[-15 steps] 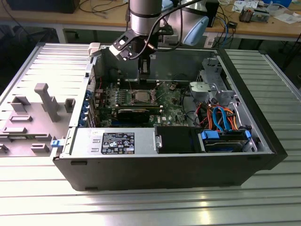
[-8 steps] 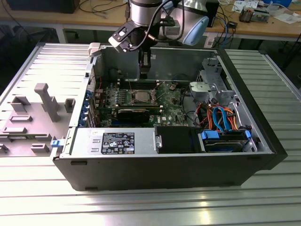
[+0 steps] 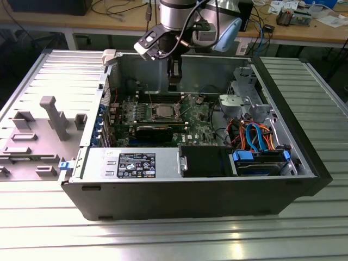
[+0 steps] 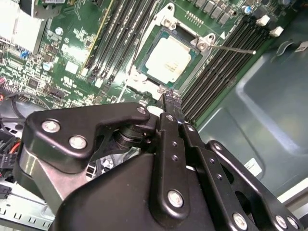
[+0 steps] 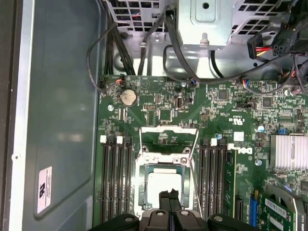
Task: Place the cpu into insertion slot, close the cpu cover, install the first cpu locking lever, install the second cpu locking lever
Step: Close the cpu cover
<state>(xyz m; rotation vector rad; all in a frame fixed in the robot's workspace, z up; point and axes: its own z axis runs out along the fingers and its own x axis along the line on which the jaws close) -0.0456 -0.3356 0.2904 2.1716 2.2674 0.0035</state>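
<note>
Jaws pressed together, nothing pinched. Black two-finger gripper (image 4: 168,97) hovering just beside edge of small square silver-rimmed insertion slot (image 4: 144,85), tips apart from it. Flat square silver-grey cpu (image 4: 167,60) seated in slot. Thin silvery cpu cover (image 4: 204,42) looks swung up off chip. Thin wire locking lever (image 4: 236,48) sticking out from slot corner, prob. unlatched. Judgement: cover-closing step in hand. Best w/ shut tips on raised cover only, steady swing down over chip. Avoid chip top & long black memory slots (image 4: 216,72) flanking slot.
</note>
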